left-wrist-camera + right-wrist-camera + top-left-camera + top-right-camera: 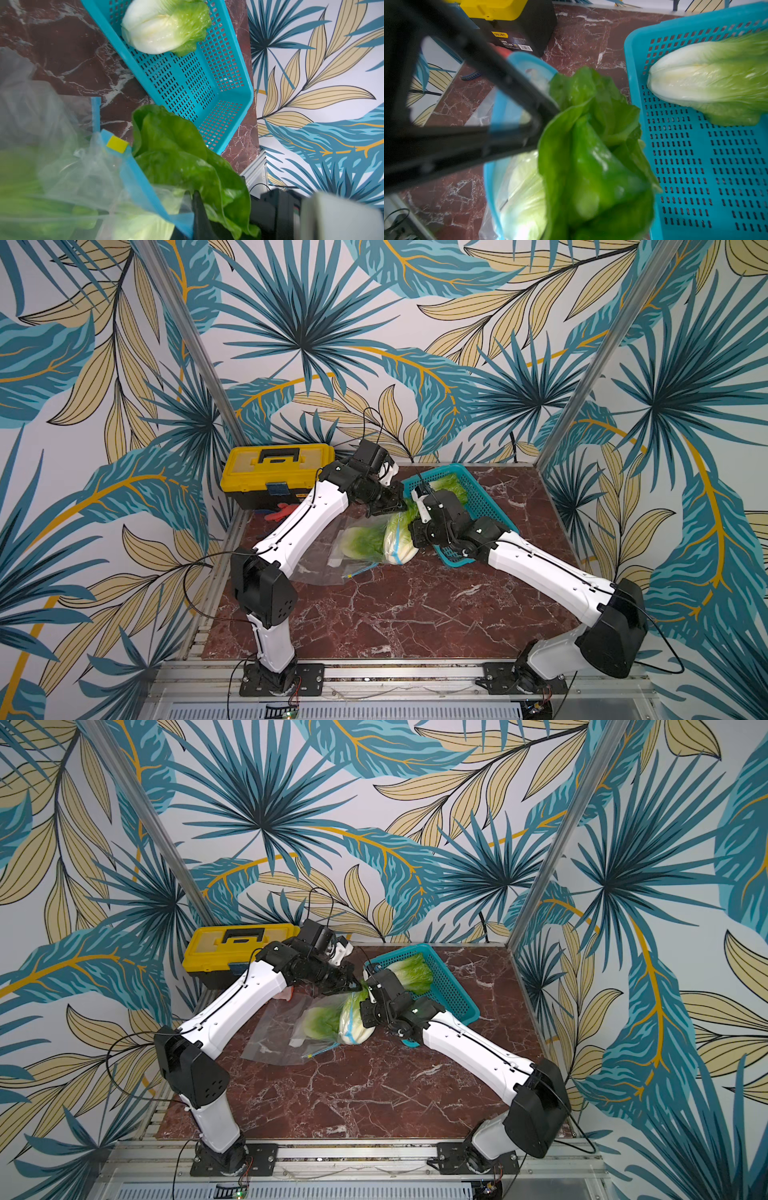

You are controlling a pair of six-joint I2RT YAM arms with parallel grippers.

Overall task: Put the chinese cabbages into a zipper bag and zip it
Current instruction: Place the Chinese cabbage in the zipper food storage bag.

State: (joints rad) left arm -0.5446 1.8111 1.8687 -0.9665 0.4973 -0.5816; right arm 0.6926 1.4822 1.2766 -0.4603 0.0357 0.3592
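The clear zipper bag (320, 556) lies left of centre, with one chinese cabbage (363, 539) inside it. My left gripper (400, 506) is shut on the bag's blue zipper rim (145, 187), holding the mouth up. A second cabbage (397, 541) sits white base first in that mouth, its green leaves (591, 155) sticking out. My right gripper (415, 517) is shut on those leaves, which hide its fingers in the right wrist view. The third cabbage (451, 485) lies in the teal basket (486, 506). The yellow slider (117, 144) sits on the zipper strip.
A yellow and black toolbox (276, 477) stands at the back left, with a red-orange item (282, 512) in front of it. The basket sits just right of both grippers. Aluminium frame posts stand at the table's back corners.
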